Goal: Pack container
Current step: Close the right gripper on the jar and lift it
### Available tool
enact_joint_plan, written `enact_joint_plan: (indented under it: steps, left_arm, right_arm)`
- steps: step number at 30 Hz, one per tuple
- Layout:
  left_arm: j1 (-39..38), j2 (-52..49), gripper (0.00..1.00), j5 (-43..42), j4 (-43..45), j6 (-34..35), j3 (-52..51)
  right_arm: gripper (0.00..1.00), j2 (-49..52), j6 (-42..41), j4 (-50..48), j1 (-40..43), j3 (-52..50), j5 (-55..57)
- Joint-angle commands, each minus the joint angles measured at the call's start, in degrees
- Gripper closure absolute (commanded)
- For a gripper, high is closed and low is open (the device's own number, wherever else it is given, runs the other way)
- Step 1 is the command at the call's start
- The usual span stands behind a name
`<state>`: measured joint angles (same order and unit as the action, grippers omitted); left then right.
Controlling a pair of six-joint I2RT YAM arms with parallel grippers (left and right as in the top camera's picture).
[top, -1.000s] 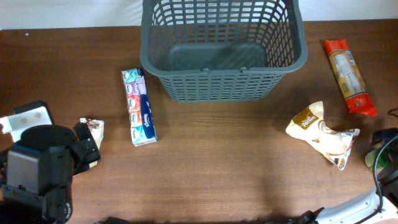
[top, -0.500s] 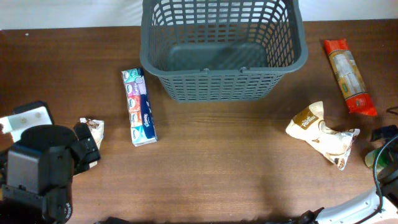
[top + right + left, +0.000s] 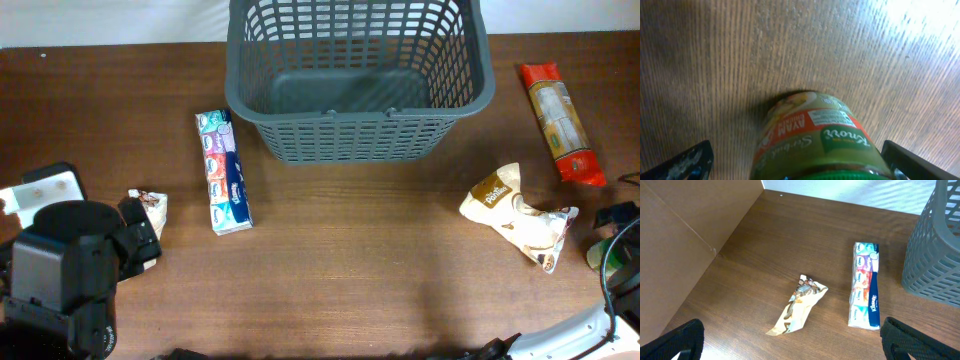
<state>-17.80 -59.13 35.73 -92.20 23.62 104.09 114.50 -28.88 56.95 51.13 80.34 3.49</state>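
Judging by its bare base, the container holds nothing yet, and packing is at its first pick. It stands upright at the far centre of the table, well apart from both arms.

The right gripper is released. Its fingers are spread wide to either side of a green-capped jar with a Knorr label. A clear gap shows on one side; contact on the other cannot be confirmed. The step in hand appears to be the approach to this jar at the right edge of the table. The next move calls for closing squarely on the jar's body, lifting clear, and carrying it over the near rim of the container.

The left gripper is also released and holds nothing. It hangs above a crumpled wrapper, with a tissue pack lying just beside the container's left wall.

A tan packet and a red packet lie on the right half, apart from each other.

The surface is dark brown wood grain, flat and dry. A white wall runs behind the far edge. Nothing more of the room is visible except a brown panel beyond the table's left edge.
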Motion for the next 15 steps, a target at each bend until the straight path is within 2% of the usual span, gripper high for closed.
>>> enact_joint_plan:
  steps: [1, 15]
  left_arm:
    - [0.3, -0.1, 0.01, -0.4, -0.1, 0.8, -0.2]
    - [0.3, -0.2, 0.0, -0.4, -0.1, 0.8, -0.2]
  right_arm:
    - [0.01, 0.3, 1.9, -0.4, 0.4, -0.6, -0.3]
    - [0.01, 0.3, 4.1, -1.7, 0.4, -0.7, -1.6]
